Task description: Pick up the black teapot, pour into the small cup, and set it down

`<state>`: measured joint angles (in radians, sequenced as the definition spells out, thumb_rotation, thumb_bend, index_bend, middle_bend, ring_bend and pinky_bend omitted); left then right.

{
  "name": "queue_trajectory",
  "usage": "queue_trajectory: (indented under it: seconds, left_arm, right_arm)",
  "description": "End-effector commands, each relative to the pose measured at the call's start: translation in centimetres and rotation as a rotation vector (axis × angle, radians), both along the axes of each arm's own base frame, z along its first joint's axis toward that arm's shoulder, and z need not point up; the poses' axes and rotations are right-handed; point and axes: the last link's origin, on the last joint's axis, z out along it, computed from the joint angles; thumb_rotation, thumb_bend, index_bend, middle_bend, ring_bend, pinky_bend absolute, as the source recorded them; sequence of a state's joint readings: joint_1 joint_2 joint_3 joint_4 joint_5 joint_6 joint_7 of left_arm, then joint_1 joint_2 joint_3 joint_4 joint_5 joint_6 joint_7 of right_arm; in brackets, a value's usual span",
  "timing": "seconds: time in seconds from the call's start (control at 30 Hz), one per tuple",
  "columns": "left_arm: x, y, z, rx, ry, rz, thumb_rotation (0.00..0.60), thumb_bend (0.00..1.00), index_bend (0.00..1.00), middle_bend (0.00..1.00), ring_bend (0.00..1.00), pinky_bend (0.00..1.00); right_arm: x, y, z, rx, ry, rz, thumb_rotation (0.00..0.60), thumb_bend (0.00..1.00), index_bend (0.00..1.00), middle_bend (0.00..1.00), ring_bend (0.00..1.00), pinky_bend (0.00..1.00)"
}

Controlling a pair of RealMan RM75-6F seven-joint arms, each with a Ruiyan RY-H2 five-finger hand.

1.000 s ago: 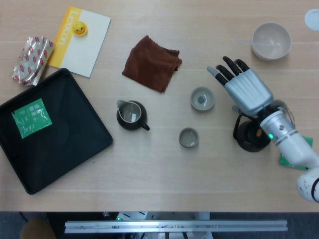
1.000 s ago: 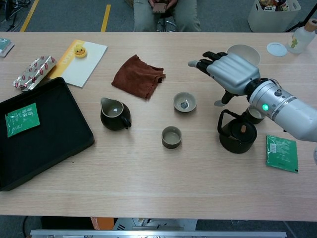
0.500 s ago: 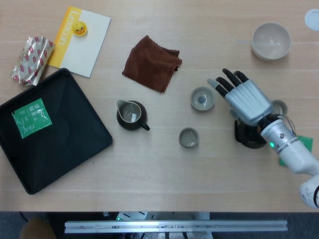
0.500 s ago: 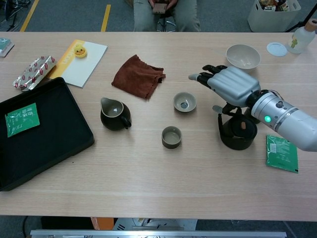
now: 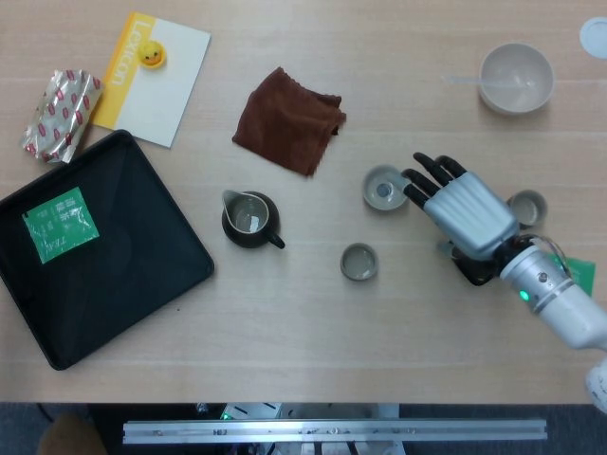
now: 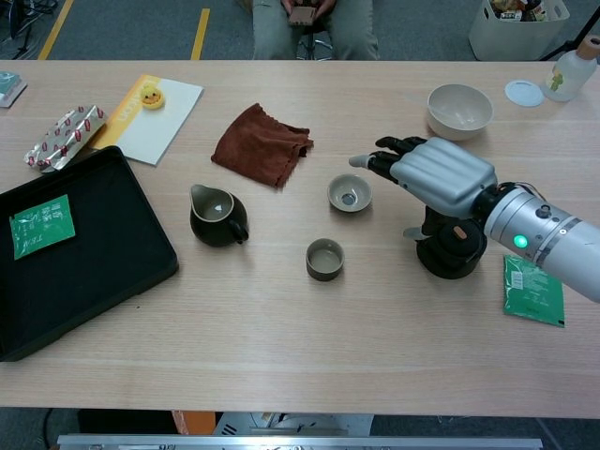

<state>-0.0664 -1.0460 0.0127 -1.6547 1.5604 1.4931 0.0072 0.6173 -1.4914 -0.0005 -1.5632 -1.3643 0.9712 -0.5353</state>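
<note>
- Fingers [image 6: 380, 161] of my right hand [image 6: 433, 174] are spread and stretched out flat, holding nothing; the palm hovers right over the black teapot [image 6: 450, 250].
- My left hand is in neither view.
- I judge this to be the reach-and-grasp step: the teapot sits on the table [image 6: 281, 309], not yet lifted, and nothing has been poured.
- From the head view the teapot [image 5: 477, 269] is almost wholly hidden under my hand [image 5: 465, 213]; the chest view shows its squat, dark, round body and a lid with a brownish knob.
- Its arched handle appears to rise under my palm, but I cannot tell whether anything touches it.
- Next I need to bring the hand down and curl the fingers round that handle, firmly enough that the pot does not swing when it comes up.
- Two candidate cups lie to its left: a small cup [image 6: 324, 259] nearer me and a pale shallow cup [image 6: 349, 193] just beside my fingertips; I take the nearer, smaller one as the target.
- A dark pitcher [image 6: 217, 217] stands further left, well apart.
</note>
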Motion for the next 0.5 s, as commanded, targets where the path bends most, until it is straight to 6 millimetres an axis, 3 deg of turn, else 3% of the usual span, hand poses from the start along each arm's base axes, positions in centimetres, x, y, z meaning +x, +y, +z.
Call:
queue_trajectory:
  seconds: [0.03, 0.5]
  left_arm:
    - [0.0, 0.0, 0.0, -0.001, 0.000, -0.001, 0.600, 0.40, 0.16, 0.24, 0.20, 0.25]
    - [0.0, -0.6, 0.4, 0.011, -0.002, -0.001, 0.600, 0.40, 0.16, 0.24, 0.20, 0.25]
  right_arm:
    - [0.0, 0.5, 0.6, 0.003, -0.017, 0.005, 0.600, 0.00, 0.09, 0.18, 0.00, 0.17]
    - [1.5, 3.5, -0.3, 0.096, -0.048, 0.081, 0.600, 0.00, 0.09, 0.18, 0.00, 0.17]
